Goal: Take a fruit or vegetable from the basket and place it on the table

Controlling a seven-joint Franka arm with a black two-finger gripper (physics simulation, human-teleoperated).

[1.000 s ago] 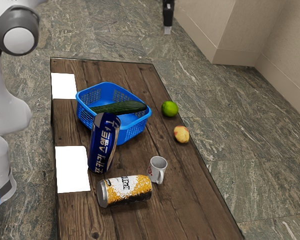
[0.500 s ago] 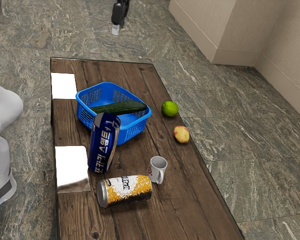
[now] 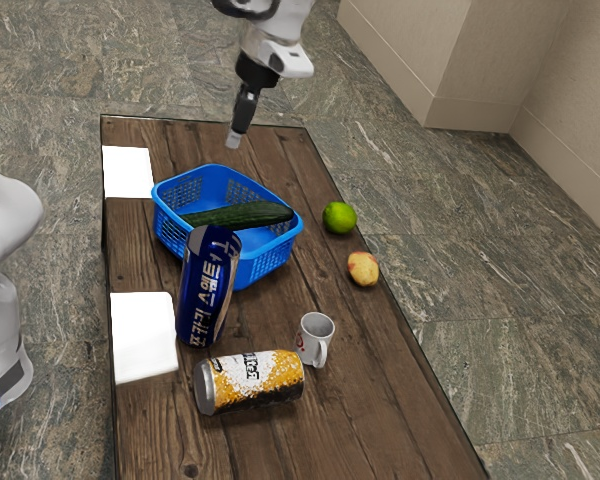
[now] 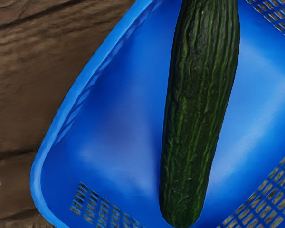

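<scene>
Have cucumber [image 3: 242,215] lying lengthwise across blue basket [image 3: 265,265], prob. b/c of its length vs. the floor space; one end near the rim on the exterior view's right, contact there unclear. Count it as the task's thing: inside the basket, not yet on bench [image 3: 270,322]. See tool [image 3: 234,141] pointing mostly down, high near the basket's far side, likely for a top-down approach; can't tell if open or closed. In wrist view, see cucumber below, w/ blue floor along both flanks: prob. enough room for a grip across its width. Next, judge: lower w/ care, square to the long axis, close near mid-length for balance, lift straight up past the rim before any sideways travel.

Watch edges: basket walls, easy to snag w/ a long load; blue can [image 3: 208,290] standing close by the basket, easy to knock; lime [image 3: 340,217] and yellowish-red fruit [image 3: 363,268] near the bench's long edge, prob. quick to roll off if nudged. Avoid yellow can [image 3: 248,382] on its side and mug [image 3: 317,338] too. For set-down, consider bare wood b/w basket and mug, or the strip beyond the basket; keep cucumber well in from the edge, release low vs. rolling.
</scene>
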